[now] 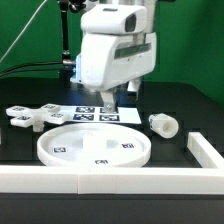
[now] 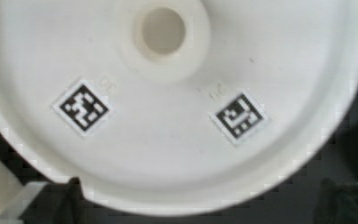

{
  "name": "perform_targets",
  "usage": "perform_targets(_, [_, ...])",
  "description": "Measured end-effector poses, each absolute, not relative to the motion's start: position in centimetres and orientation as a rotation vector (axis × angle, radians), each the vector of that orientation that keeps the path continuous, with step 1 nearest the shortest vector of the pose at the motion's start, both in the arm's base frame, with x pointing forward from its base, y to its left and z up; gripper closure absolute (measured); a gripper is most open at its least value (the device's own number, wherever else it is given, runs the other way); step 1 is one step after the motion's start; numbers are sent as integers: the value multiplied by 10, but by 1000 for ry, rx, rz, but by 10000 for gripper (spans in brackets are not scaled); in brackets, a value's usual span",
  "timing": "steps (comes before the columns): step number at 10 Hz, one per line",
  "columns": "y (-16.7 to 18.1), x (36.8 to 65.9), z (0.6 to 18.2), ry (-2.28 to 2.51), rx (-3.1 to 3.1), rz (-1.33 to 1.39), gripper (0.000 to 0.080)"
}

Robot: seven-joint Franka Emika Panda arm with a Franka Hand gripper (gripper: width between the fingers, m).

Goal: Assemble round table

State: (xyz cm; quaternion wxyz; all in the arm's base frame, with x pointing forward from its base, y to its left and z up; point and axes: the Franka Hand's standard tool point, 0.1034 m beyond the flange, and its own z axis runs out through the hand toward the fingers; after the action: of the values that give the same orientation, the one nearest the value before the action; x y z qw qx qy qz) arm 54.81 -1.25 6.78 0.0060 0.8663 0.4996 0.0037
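Observation:
The large rimmed round disc point(image 1: 95, 146) lies flat on the black table in front of the arm. In the wrist view the disc point(image 2: 158, 110) fills most of the picture and shows its centre hole and two square tags. My gripper point(image 1: 108, 101) hangs above the disc's right side, in front of the marker board. Its jaws stand wide apart and empty, and the gripper point(image 2: 202, 208) holds nothing; two dark fingertips show beside the disc's rim. The short cylindrical post point(image 1: 163, 124) lies on its side at the exterior view's right. The flat cross-shaped piece point(image 1: 30, 118) lies at the exterior view's left.
The marker board point(image 1: 98, 116) lies flat behind the disc. A long white straight-edged wall point(image 1: 110, 181) runs along the front and turns up the exterior view's right side point(image 1: 208, 152). A green backdrop stands behind the table.

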Motion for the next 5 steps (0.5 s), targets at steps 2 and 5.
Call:
perform_targets(2, [-26, 549, 48, 1580, 2710, 8, 150])
perform_targets(5, [-33, 545, 27, 1619, 2706, -22, 150])
